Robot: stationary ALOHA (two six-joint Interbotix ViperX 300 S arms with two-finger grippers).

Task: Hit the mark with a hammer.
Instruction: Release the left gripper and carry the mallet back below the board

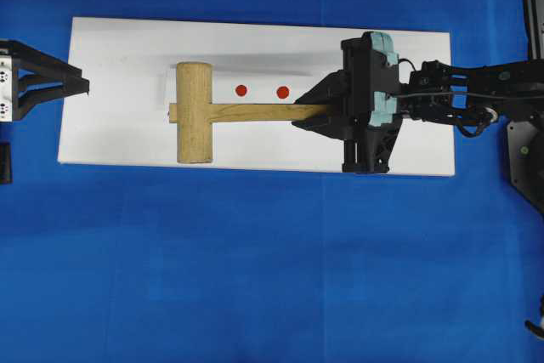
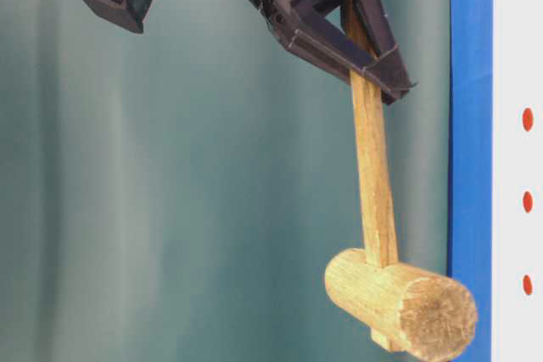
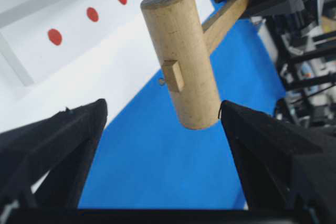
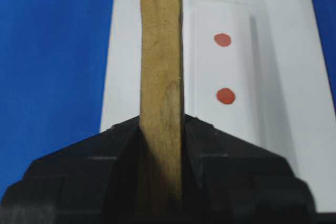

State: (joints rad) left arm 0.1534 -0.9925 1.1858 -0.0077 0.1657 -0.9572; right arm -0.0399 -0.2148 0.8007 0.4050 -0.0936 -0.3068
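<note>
A bright blue cloth point(image 1: 255, 278) covers the counter from edge to edge, lying smooth with a faint fold line running across it. In the table-level view a grey-green curtain point(image 2: 170, 209) hangs behind in soft vertical folds. The light is even and bright, casting only soft shadows.
</note>
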